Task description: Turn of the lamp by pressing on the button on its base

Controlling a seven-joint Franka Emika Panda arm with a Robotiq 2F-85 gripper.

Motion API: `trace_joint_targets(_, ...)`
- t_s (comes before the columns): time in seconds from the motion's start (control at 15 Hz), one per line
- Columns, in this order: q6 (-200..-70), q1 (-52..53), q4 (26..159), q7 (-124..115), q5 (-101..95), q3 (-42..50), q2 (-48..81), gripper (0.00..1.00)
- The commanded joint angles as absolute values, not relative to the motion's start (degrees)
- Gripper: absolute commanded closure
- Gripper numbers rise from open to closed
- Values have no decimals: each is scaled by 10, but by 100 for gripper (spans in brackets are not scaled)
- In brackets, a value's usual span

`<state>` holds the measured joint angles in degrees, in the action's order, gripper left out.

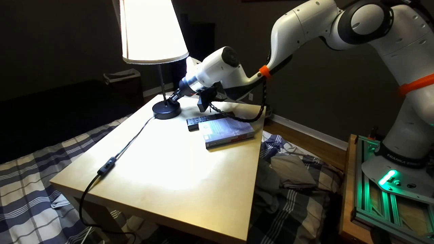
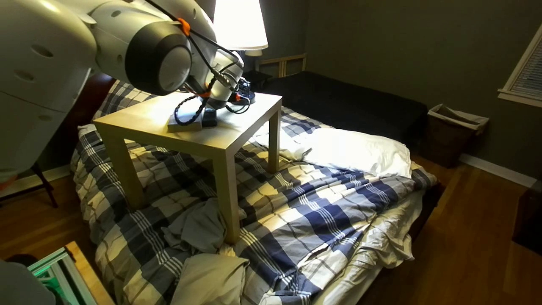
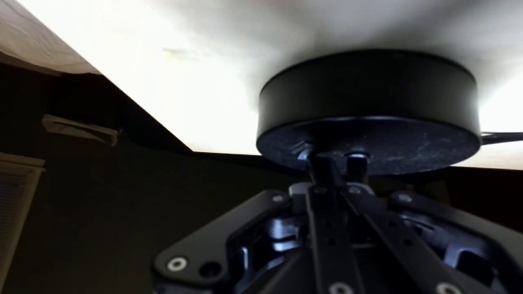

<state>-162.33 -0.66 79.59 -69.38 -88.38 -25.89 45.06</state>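
Note:
The lamp has a white shade (image 1: 152, 34), brightly lit in both exterior views (image 2: 239, 25). Its round black base (image 1: 166, 111) stands on the table and fills the middle of the wrist view (image 3: 367, 98), which is upside down. My gripper (image 1: 172, 99) tilts down onto the base beside the thin pole. In the wrist view, its fingertips (image 3: 322, 163) are together with nothing between them, at the base's top face. A small shiny piece (image 3: 303, 153), apparently the button, shows right beside the tips, partly hidden by them. I cannot tell whether it is pressed.
A dark remote (image 1: 203, 119) and a flat box (image 1: 225, 130) lie on the wooden table (image 1: 152, 189) under the forearm. The lamp's cord carries an inline switch (image 1: 107, 165) near the table's edge. The table stands on a bed with a plaid cover (image 2: 322, 203).

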Motion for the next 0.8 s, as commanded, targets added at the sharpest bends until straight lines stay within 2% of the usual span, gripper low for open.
trace_joint_targets(0.0,-1627,-6,775,-655,-876,-262,469,100)
trace_joint_targets(0.73,-1612,-17,791,-571,-809,-276,459,100)
